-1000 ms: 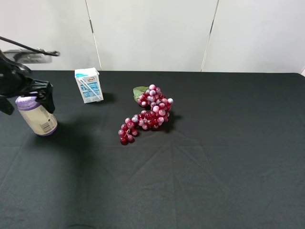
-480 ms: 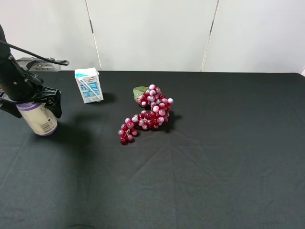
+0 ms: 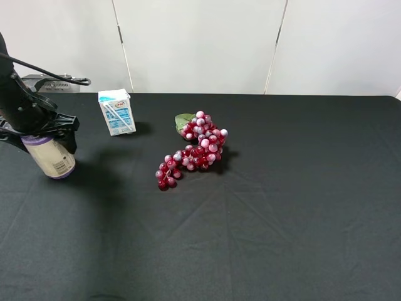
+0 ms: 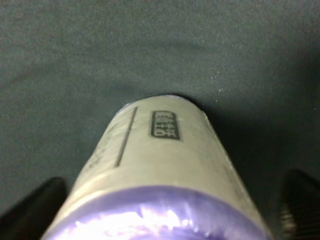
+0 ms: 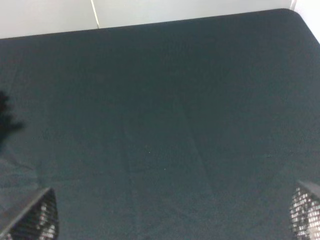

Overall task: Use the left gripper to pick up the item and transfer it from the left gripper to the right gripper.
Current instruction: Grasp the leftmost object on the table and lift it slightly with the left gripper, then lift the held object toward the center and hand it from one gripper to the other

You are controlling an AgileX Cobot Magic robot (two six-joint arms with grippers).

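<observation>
The item (image 3: 53, 160), a cream-white cylinder with purple ends and a barcode label, stands upright on the black table at the far left. My left gripper (image 3: 39, 139) straddles its upper purple end, with a black finger on each side. In the left wrist view the item (image 4: 165, 160) fills the space between the two fingertips (image 4: 30, 210) of the left gripper (image 4: 165, 210). My right gripper (image 5: 175, 215) is open over bare black cloth, its fingers (image 5: 35, 215) wide apart with nothing between them. It is out of the exterior high view.
A small white-blue drink carton (image 3: 116, 111) stands upright behind and to the right of the item. A red grape bunch (image 3: 194, 149) with a green leaf lies near the table's middle. The black cloth (image 3: 282, 219) runs back to a white wall.
The left gripper came down over the item's upper end, then its fingers began to close around the cylinder. The item, carton and grapes have not shifted.
</observation>
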